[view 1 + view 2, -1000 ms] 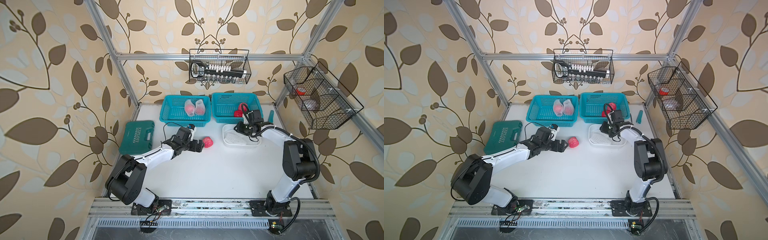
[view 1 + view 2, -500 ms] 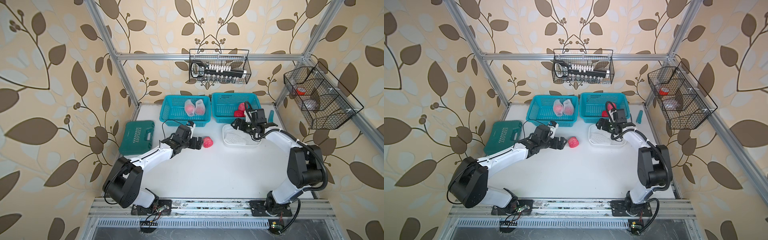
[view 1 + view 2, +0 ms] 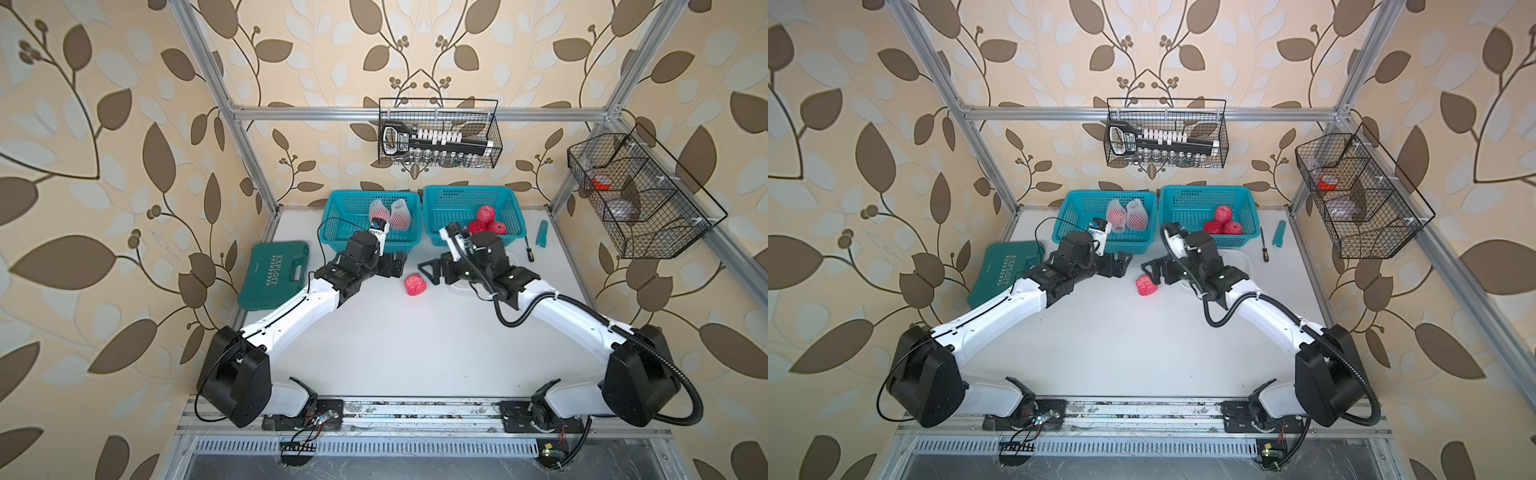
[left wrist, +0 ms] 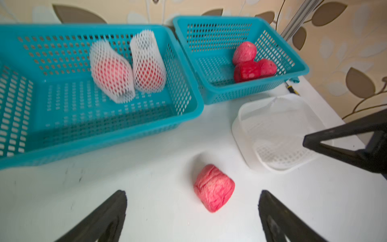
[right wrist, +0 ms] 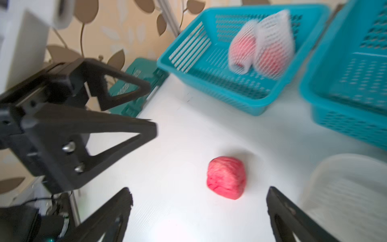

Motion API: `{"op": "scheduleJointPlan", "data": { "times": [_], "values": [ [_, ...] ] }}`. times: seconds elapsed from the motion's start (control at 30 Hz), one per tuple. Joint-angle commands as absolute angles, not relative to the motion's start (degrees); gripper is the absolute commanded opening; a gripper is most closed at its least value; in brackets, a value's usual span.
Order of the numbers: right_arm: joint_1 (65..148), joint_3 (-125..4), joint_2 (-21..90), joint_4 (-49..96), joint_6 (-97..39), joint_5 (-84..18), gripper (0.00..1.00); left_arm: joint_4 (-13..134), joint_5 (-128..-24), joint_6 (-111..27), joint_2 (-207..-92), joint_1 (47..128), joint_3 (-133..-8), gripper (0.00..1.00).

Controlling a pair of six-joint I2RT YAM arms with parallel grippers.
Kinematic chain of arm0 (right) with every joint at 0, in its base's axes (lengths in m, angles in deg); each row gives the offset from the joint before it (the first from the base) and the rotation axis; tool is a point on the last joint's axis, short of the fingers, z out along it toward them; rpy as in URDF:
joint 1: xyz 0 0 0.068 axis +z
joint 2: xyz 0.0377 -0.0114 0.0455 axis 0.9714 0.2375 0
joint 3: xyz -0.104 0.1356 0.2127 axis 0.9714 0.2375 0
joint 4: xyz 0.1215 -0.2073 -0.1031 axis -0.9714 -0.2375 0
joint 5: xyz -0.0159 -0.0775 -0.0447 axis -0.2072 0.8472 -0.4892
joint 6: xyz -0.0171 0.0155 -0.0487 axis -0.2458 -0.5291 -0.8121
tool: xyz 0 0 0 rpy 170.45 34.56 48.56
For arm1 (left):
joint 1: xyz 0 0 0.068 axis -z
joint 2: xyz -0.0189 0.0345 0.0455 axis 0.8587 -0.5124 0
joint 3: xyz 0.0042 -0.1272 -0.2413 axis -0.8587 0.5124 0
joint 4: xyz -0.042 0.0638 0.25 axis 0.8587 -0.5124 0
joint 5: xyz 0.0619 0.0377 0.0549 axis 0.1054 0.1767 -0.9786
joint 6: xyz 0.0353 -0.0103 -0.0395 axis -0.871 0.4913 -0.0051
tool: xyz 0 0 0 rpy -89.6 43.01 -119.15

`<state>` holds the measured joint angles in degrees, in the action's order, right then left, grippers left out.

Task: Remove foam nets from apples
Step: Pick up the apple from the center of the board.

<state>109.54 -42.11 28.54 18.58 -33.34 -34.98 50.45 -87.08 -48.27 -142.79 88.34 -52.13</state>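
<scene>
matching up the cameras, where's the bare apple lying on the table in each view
Top view: the bare apple sits near the centre, a little below and right of it.
Top view: near the centre, a little below it.
Left wrist: lower middle, slightly right.
Right wrist: lower middle, right of centre.
Shared landmark: the teal basket holding two netted apples.
</scene>
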Motion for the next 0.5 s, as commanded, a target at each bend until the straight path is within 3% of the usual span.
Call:
{"op": "scheduleJointPlan", "data": {
  "times": [0.0, 0.2, 0.47],
  "values": [
    [111.8, -41.4, 32.8, 14.9, -36.8, -26.6, 0.99, 47.3, -86.7, -46.2, -136.1, 88.2, -46.2, 0.99],
    [114.4, -45.2, 43.4, 15.1, -35.1, -23.3, 1.0, 48.0, -86.0, -42.4, -130.1, 88.4, -36.4, 0.99],
    [115.0, -51.9, 53.8, 13.3, -33.9, -20.3, 1.0, 50.2, -87.3, -41.7, -132.8, 88.9, -34.3, 0.99]
  ]
}}
